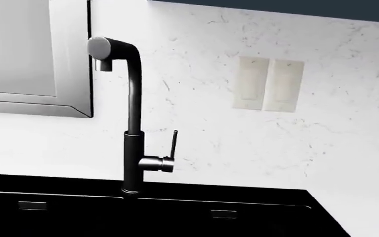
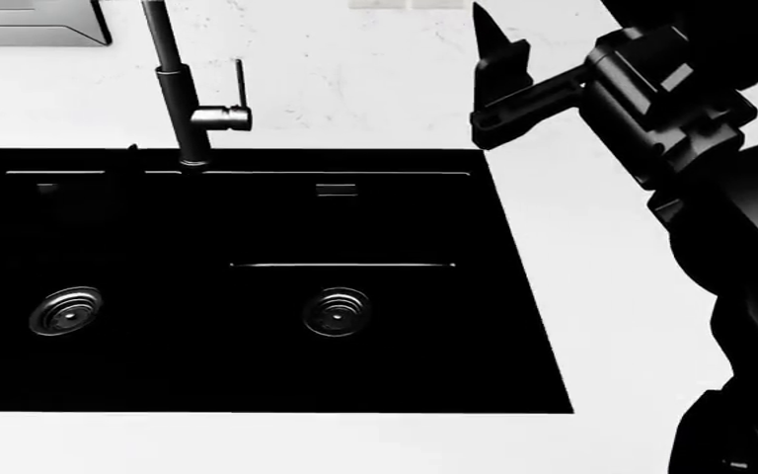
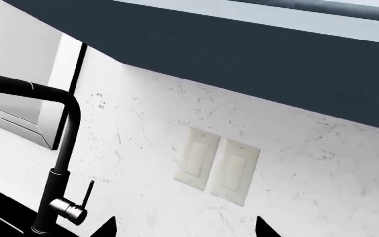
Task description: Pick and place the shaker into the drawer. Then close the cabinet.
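The red shaker and the drawer do not show in any view. My right gripper is raised above the white counter, just past the far right corner of the black sink. In the right wrist view its two black fingertips stand wide apart with nothing between them, so the right gripper is open and empty and faces the marble back wall. My left gripper's fingers cannot be made out. The left wrist view looks across the sink at the tap.
A black tap with a side lever stands behind the double sink, also in the left wrist view and right wrist view. A double wall switch is on the back wall. A dark upper cabinet hangs overhead. White counter surrounds the sink.
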